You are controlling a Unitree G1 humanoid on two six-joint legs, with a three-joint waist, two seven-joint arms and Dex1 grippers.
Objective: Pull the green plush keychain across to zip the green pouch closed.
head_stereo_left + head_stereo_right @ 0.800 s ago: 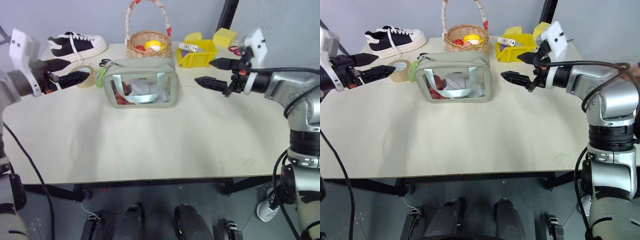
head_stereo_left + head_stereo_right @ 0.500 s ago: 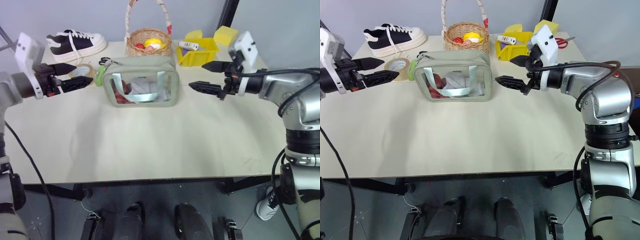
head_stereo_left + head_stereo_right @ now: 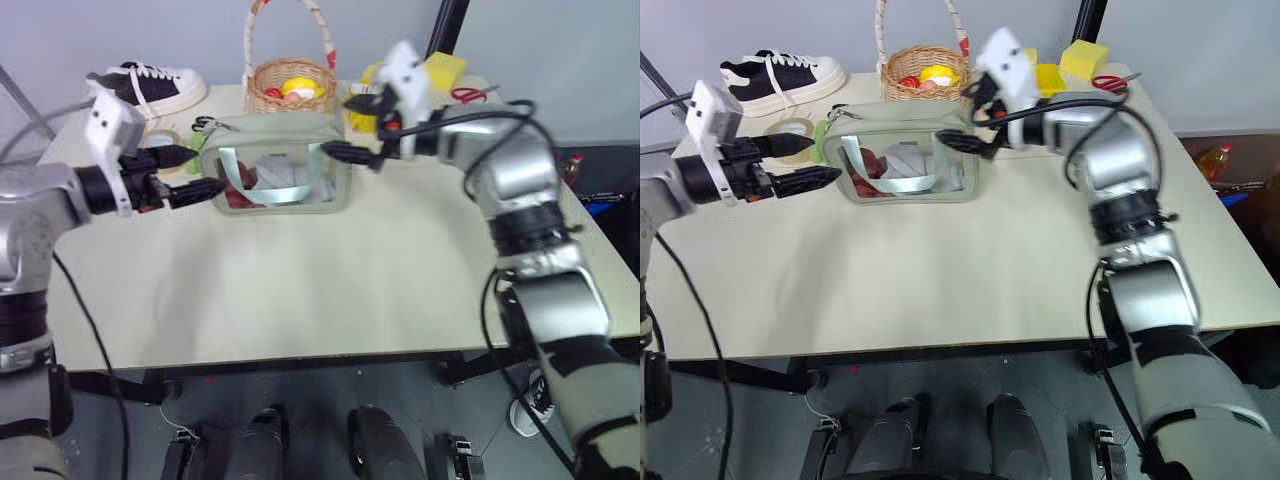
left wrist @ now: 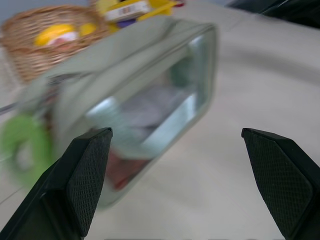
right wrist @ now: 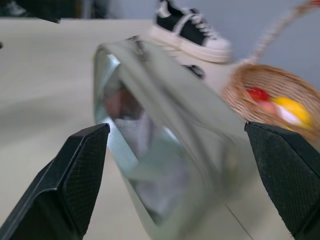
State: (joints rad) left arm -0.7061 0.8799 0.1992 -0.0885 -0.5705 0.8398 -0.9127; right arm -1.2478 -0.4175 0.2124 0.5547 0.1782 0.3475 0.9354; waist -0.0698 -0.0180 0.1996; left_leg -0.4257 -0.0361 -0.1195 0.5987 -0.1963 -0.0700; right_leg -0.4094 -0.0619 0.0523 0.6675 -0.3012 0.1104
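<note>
Head views: pale green pouch (image 3: pixel 905 155) upright on counter (image 3: pixel 940 270), clear front window, two light straps, reddish and grey items inside. Fuzzy green keychain (image 3: pixel 821 138) at pouch's left end, beside tape roll (image 3: pixel 792 138).
Left gripper (image 3: pixel 808 165) released, near pouch's left end.
Right gripper (image 3: pixel 350 126) released, at right end.
Left wrist view: keychain ring-shaped, blurred.
Right wrist view: pouch between spread fingers (image 5: pixel 80 185); basket (image 5: pixel 270 95) and shoe (image 5: pixel 192 32) behind it.

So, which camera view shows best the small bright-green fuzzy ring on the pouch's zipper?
The left wrist view: the small bright-green fuzzy ring appears largest there, beside the pale sage-green zip pouch, though blurred. The two eye views show it as a small green patch at the pouch's left end.
</note>
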